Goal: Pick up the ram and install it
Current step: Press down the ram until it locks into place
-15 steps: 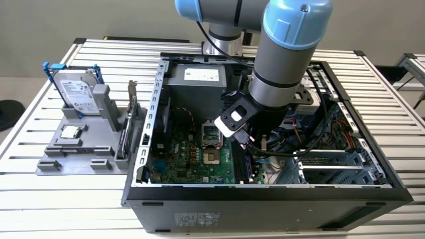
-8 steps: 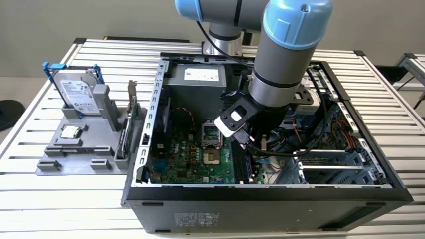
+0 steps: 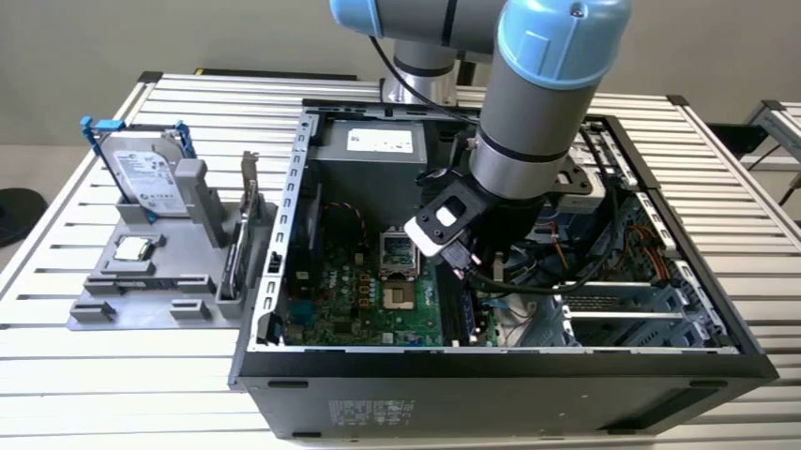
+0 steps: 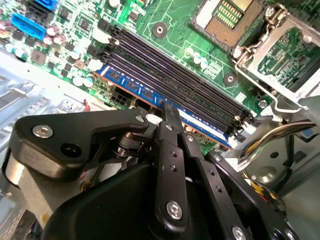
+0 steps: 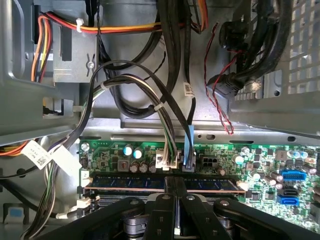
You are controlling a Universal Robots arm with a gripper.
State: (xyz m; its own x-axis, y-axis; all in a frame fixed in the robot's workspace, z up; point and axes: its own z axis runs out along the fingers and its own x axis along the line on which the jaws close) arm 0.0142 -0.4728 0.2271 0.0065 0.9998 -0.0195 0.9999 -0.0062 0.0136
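- I see the arm (image 3: 532, 112) reaching down from the top centre of the exterior view into the open computer case (image 3: 501, 361), which lies on the slatted worktop (image 3: 113, 375).
- In the second wrist view the end effector (image 4: 167, 111) sits low at the motherboard (image 4: 165, 20), its two black fingers (image 4: 170, 150) brought together to a narrow tip on the top edge of the ram (image 4: 150, 95).
- The fingers look pinched together on that edge with no gap showing between them; I read it as closed fingers pressing on the stick.
- The ram stands on edge in the slot row nearest the board's edge, running diagonally from the left centre to the lower right of that frame, beside the empty black memory slots (image 4: 175, 75).
- In the first wrist view the ram (image 5: 125, 183) lies horizontally along the lower part of the frame, with the fingers (image 5: 165, 210) meeting at its middle.
- The processor socket (image 4: 232, 17) is at the top right of the second wrist view.
- At the left of the exterior view, a grey holder (image 3: 157, 272) carries a hard drive (image 3: 138, 169).
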